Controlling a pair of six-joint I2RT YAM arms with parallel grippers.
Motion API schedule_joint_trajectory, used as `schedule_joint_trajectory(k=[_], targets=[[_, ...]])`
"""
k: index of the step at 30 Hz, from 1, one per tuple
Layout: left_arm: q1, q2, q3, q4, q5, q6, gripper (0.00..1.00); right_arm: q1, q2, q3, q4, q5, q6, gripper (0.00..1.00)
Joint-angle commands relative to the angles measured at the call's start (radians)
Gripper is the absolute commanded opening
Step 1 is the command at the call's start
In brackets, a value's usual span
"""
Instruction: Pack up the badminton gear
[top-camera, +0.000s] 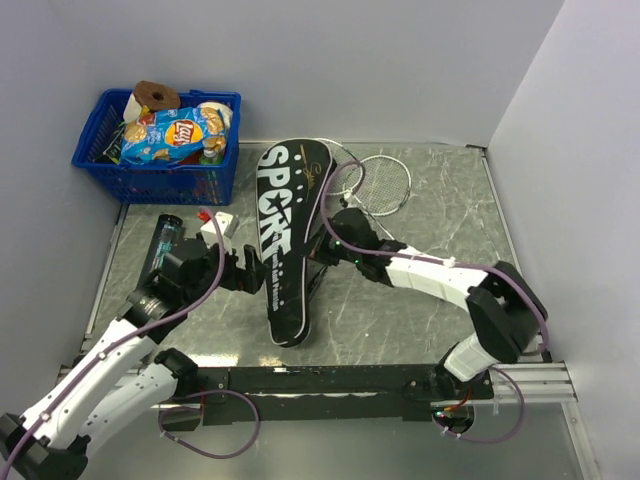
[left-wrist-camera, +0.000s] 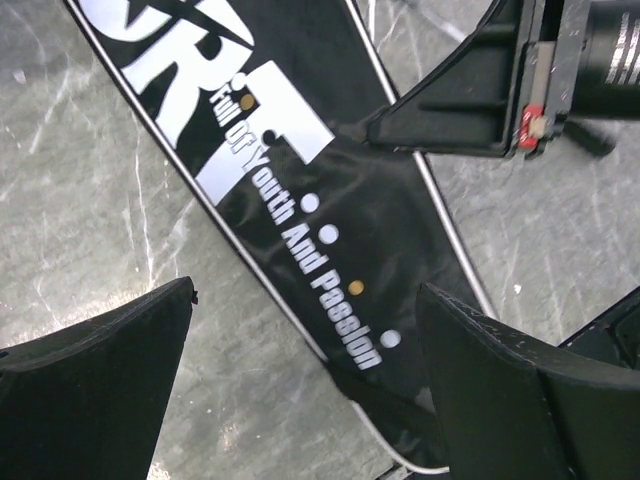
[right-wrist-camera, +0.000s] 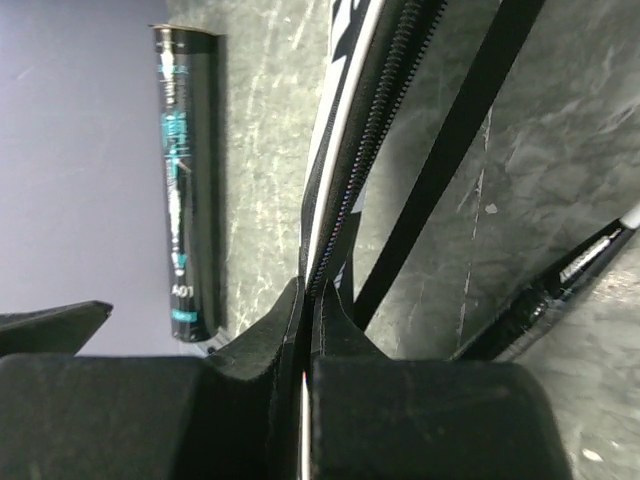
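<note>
1. The bag (top-camera: 285, 230), black with SPORT in big white letters, is lying slantwise across the middle of the bench (top-camera: 420, 310). Its wide end is pointing away from the arms and its narrow end is pointing toward them.
2. The right gripper (right-wrist-camera: 308, 300) is pinching the bag's zipped edge, with the fingers pressed tight together on the seam and the zipper running straight up out of them.
3. That pinch is sitting on the bag's right-hand side, about halfway along its length.
4. The left gripper (left-wrist-camera: 305, 295) is hovering over the bag's narrow half from the left, with its fingers spread wide. One finger is standing out over the bare bench and the other over the bag's far edge, and nothing is being held between them.
5. The two rackets (top-camera: 380, 180) are showing their white heads just right of the bag's wide end, one overlapping the other. The arm and the bag are hiding the rest.
6. A thin black strap (right-wrist-camera: 450, 150) is crossing the right wrist view beside the zipper.
7. The tube (right-wrist-camera: 185, 180), dark with teal print, is lying flat near the left wall, apart from the bag.
8. The blue basket (top-camera: 150, 185) is sitting in the far left corner, with a crisp packet (top-camera: 170, 135) lying on top of its load.
</note>
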Motion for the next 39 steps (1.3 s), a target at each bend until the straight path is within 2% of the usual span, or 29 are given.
schedule_joint_trajectory(k=[1,5,6,7,10,15,22,24,28,29,32,39], targets=[[-0.003,0.047,0.018,0.02,-0.002,0.003,0.96,0.07,0.096,0.035,0.105,0.09,0.061,0.0],[-0.004,0.064,0.028,0.011,-0.018,0.001,0.96,0.14,0.197,0.069,0.135,0.157,0.109,0.0],[-0.004,0.065,0.032,0.008,-0.02,0.001,0.97,0.149,0.207,0.077,0.135,0.179,0.115,0.04],[-0.003,0.07,0.035,0.004,-0.019,0.001,0.97,0.169,0.214,0.083,0.131,0.185,0.121,0.17],[-0.003,0.087,0.058,-0.022,-0.018,0.01,0.96,0.182,0.196,0.085,0.113,0.21,0.113,0.43],[-0.004,0.13,0.113,-0.066,-0.055,0.03,0.96,0.16,0.028,0.022,0.04,0.283,0.048,0.59],[-0.027,0.261,0.199,-0.103,-0.127,0.012,0.96,0.117,-0.271,-0.101,-0.198,0.401,-0.048,0.64],[-0.087,0.321,0.214,-0.109,-0.184,-0.005,0.96,0.1,-0.34,-0.17,-0.227,0.417,-0.06,0.64],[-0.23,0.451,0.254,-0.129,-0.383,-0.071,0.96,0.088,-0.529,-0.25,-0.28,0.464,-0.117,0.65],[-0.28,0.484,0.266,-0.137,-0.408,-0.083,0.96,0.087,-0.552,-0.261,-0.29,0.477,-0.127,0.66],[-0.337,0.646,0.305,-0.166,-0.515,-0.135,0.97,0.077,-0.626,-0.288,-0.339,0.481,-0.149,0.66],[-0.383,0.82,0.335,-0.177,-0.634,-0.191,0.99,0.074,-0.762,-0.386,-0.378,0.466,-0.172,0.66]])
